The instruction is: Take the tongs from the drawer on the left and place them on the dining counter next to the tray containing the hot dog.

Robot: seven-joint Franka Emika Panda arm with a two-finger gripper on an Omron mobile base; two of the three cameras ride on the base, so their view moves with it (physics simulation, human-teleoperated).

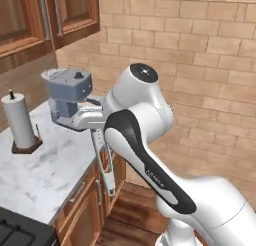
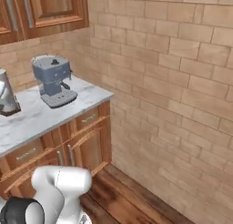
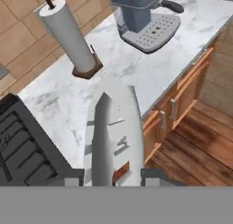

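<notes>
Left base view: the end effector (image 1: 98, 131) was clamped on the tongs (image 1: 103, 162), which hung down beside the wall counter (image 1: 35, 172); carry step, I'd say. Right base view: coffee machine (image 2: 52, 80) on that counter. Hand view: tongs ran up centre frame, paper towel roll (image 3: 68, 40) beyond. Next: drive to the dining counter. No containers seen.

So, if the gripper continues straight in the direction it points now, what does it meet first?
Probably the marble counter near the paper towel roll; the held tongs would touch first. Depth is unclear.
</notes>
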